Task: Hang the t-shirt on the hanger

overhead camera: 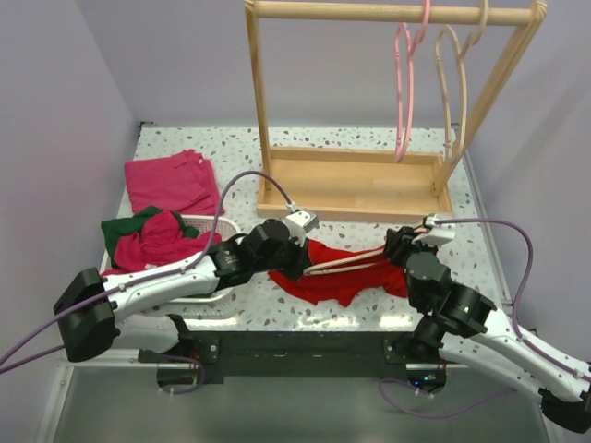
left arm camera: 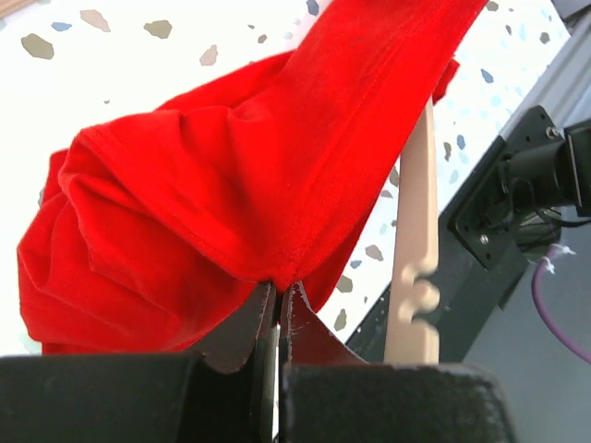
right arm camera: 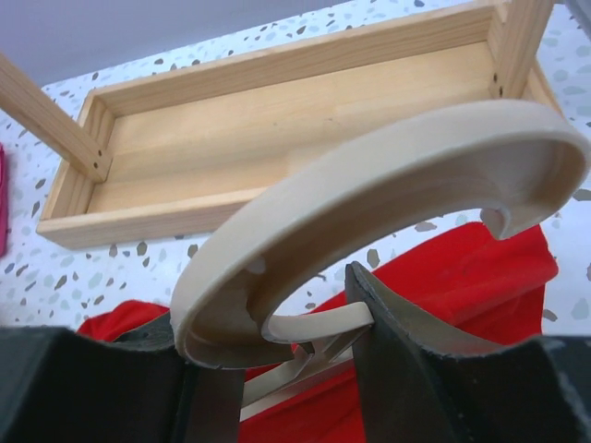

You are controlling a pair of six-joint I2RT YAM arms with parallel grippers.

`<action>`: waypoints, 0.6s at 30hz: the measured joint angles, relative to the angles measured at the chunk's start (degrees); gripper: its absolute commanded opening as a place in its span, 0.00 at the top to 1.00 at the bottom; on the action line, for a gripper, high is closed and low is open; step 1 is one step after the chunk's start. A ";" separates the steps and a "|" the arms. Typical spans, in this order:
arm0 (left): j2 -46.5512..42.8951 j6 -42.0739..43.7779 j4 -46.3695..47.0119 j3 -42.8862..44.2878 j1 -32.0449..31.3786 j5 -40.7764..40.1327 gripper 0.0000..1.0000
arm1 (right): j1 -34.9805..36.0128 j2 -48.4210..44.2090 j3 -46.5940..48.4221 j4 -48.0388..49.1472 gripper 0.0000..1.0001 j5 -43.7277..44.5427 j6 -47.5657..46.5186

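**Feeding the hanger into the red t-shirt**

*Top view.* The t-shirt lies bunched on the table between the two arms, and the hanger lies across it. The left gripper is at the shirt's left edge. The right gripper is at the hanger's hook end. Folds hide how far the hanger reaches into the cloth.

*Left wrist view.* The jaws are pressed together, pinching an edge of the red cloth. One hanger arm runs just beside the fold, and its far end passes behind the cloth. The step likely goes best if this edge is lifted to open a gap for the arm. Whether one layer or two is pinched cannot be made out.

*Right wrist view.* The jaws clamp the hanger at its neck, though the hook masks part of the contact. Holding the hanger level should help it slide in.
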 measured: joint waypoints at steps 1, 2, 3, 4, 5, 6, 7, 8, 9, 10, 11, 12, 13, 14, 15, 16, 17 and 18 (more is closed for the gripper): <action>-0.68 -0.15 -0.33 -0.28 0.02 0.22 1.00 | 0.00 0.00 0.31 -0.17 1.00 0.48 0.00; -1.70 -0.35 -0.76 -0.81 0.00 0.46 1.00 | 0.00 0.09 0.74 -0.39 1.00 1.36 0.02; -2.49 -0.68 -1.31 -1.01 0.00 0.59 1.00 | 0.00 0.22 1.09 -0.57 1.00 1.88 0.02; -3.63 -0.87 -2.03 -1.22 0.00 0.61 1.00 | 0.02 0.42 1.46 -0.85 1.00 2.45 0.02; -4.44 -1.16 -2.47 -1.27 0.00 0.63 1.00 | 0.02 0.66 1.73 -1.05 1.00 2.93 0.04; -5.53 -1.31 -2.95 -1.29 0.00 0.66 1.00 | 0.00 0.74 1.86 -1.18 1.00 3.23 0.04; -6.67 -1.51 -3.43 -1.29 0.00 0.66 1.00 | 0.02 0.81 1.90 -1.36 1.00 3.48 0.09; -7.82 -1.81 -3.76 -1.29 0.00 0.66 1.00 | 0.02 0.83 1.90 -1.62 1.00 3.98 0.09; -8.92 -2.21 -4.17 -1.25 0.00 0.63 1.00 | 0.00 0.83 1.90 -1.70 1.00 4.24 0.09; -9.86 -2.49 -4.72 -1.18 0.00 0.63 1.00 | 0.00 0.83 1.90 -1.79 1.00 4.46 0.07; -10.71 -2.69 -5.33 -1.03 0.00 0.61 1.00 | 0.00 0.96 1.92 -1.88 1.00 4.68 0.02; -11.37 -2.78 -6.03 -0.72 0.00 0.59 1.00 | 0.00 1.14 2.01 -2.03 1.00 4.83 -0.04; -12.04 -2.86 -6.91 -0.31 0.00 0.57 1.00 | 0.00 1.49 2.14 -2.12 1.00 5.05 -0.09; -12.48 -2.91 -7.43 0.02 0.00 0.55 1.00 | 0.00 1.86 2.34 -2.12 1.00 5.25 -0.07; -12.90 -3.08 -8.07 0.55 0.00 0.55 1.00 | 0.00 2.23 2.56 -2.10 1.00 5.33 -0.13; -13.29 -3.23 -8.74 1.11 0.00 0.44 1.00 | 0.00 2.51 2.73 -1.99 1.00 5.35 -0.15; -13.70 -3.37 -9.35 1.62 0.02 0.35 1.00 | 0.00 2.71 2.86 -1.90 1.00 5.40 -0.22; -14.14 -3.65 -9.84 2.12 0.02 0.09 1.00 | 0.00 2.84 2.91 -1.77 1.00 5.51 -0.28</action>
